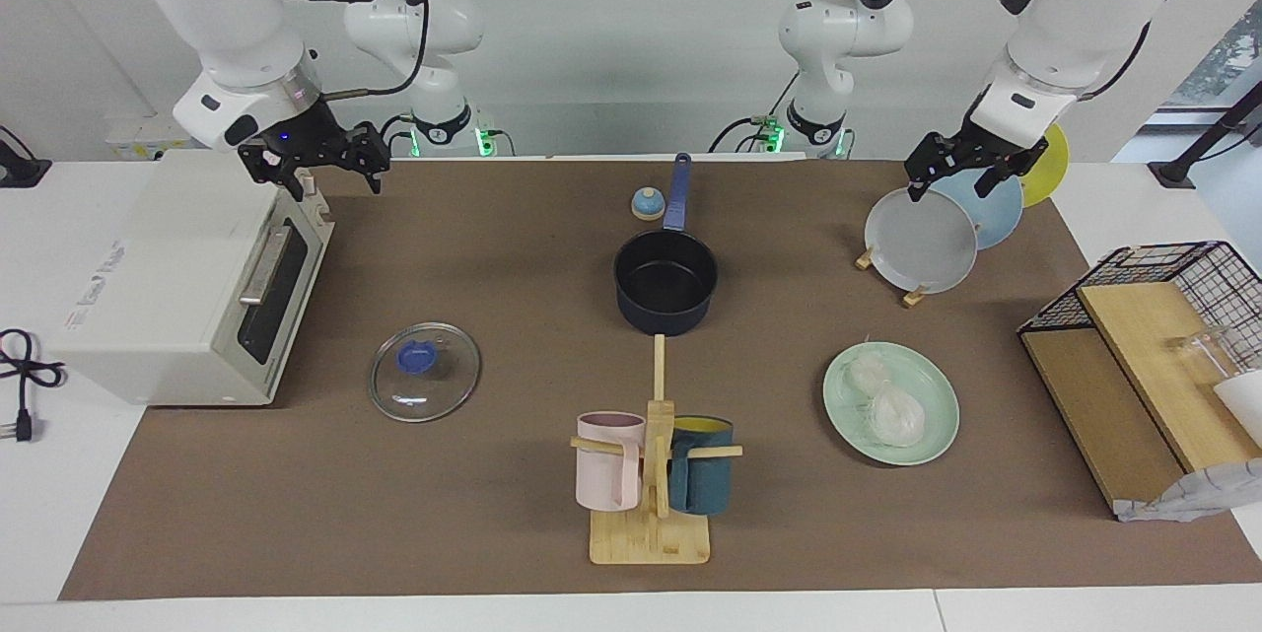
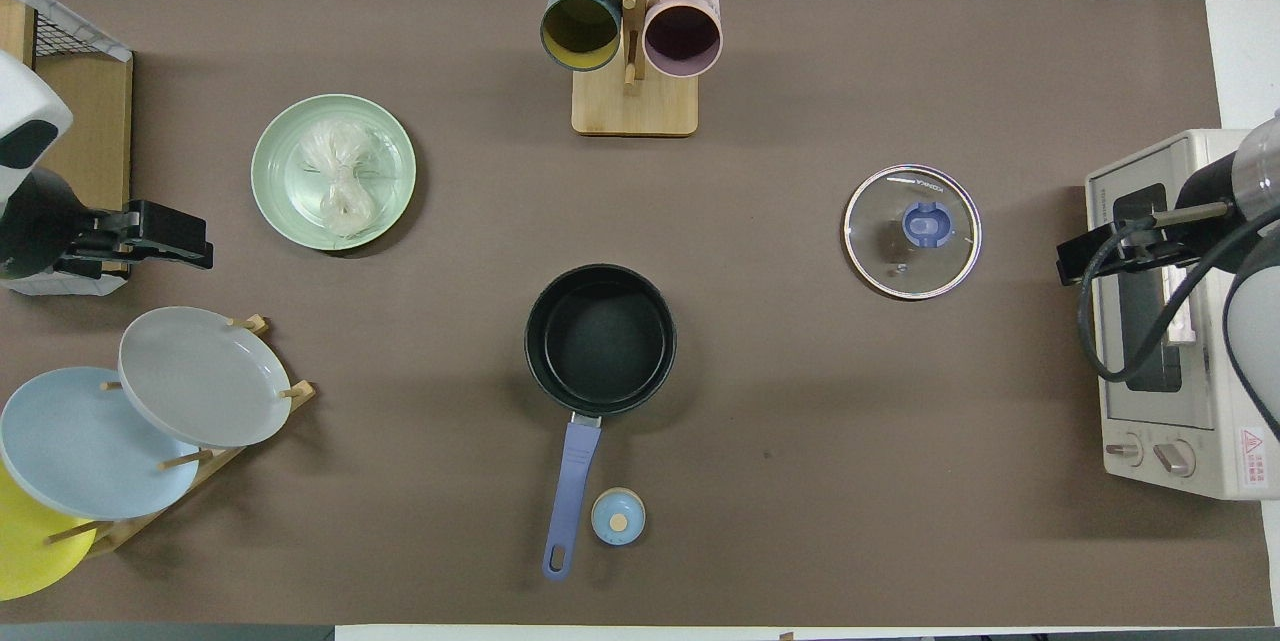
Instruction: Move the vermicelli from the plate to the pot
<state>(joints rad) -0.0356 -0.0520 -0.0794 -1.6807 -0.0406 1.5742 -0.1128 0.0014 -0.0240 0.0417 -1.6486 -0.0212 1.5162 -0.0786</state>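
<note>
One clear-wrapped whitish vermicelli bundle lies on the pale mint-green plate, toward the left arm's end of the table. Nearer to the robots, mid-table, stands the dark navy pot. Its black inside holds nothing and its blue handle points at the robots. My left gripper hangs open and holds nothing, over the rack of plates. My right gripper hangs open and holds nothing, over the toaster oven.
A glass lid lies flat beside the toaster oven. A mug tree stands farther out than the pot. Grey, blue and yellow plates lean in a rack. A small blue knob sits by the handle. A wire shelf is at the left arm's end.
</note>
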